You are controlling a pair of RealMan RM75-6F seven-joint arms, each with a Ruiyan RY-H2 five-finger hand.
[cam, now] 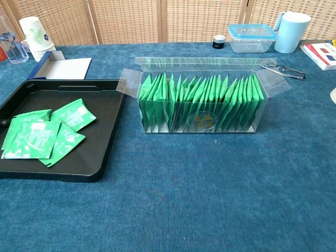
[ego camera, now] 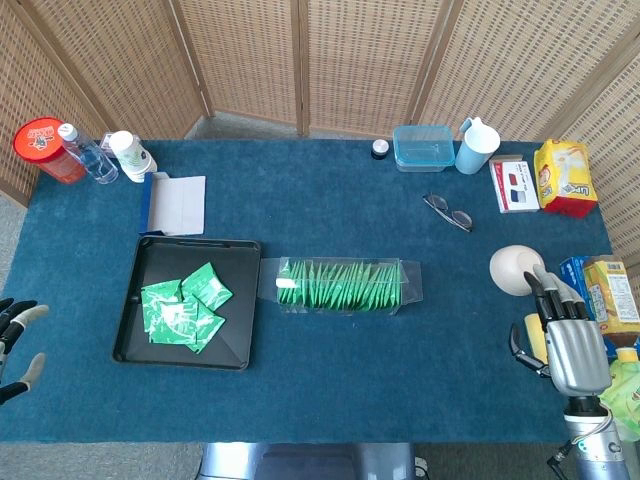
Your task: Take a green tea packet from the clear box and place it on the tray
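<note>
The clear box [ego camera: 340, 285] lies open in the middle of the blue table, packed with a row of upright green tea packets [cam: 202, 102]. To its left stands the black tray [ego camera: 195, 243] with several green packets [ego camera: 185, 305] lying flat in it. In the chest view the tray rim [cam: 79, 83] and those packets [cam: 42, 134] show at the left. My left hand [ego camera: 15, 345] sits at the far left table edge, fingers apart, holding nothing. Near the right edge, my right hand [ego camera: 570, 340] has its fingers stretched forward and is empty. Neither hand shows in the chest view.
Along the back stand a red-lidded jar [ego camera: 45, 148], bottles [ego camera: 130, 155], a blue-and-white open carton [ego camera: 175, 203], a lidded clear container [ego camera: 423, 147] and a pale blue jug [ego camera: 477, 146]. Glasses [ego camera: 448, 212], a yellow bag [ego camera: 565, 177], a pale round object [ego camera: 515, 268] and snack boxes [ego camera: 605, 290] crowd the right side.
</note>
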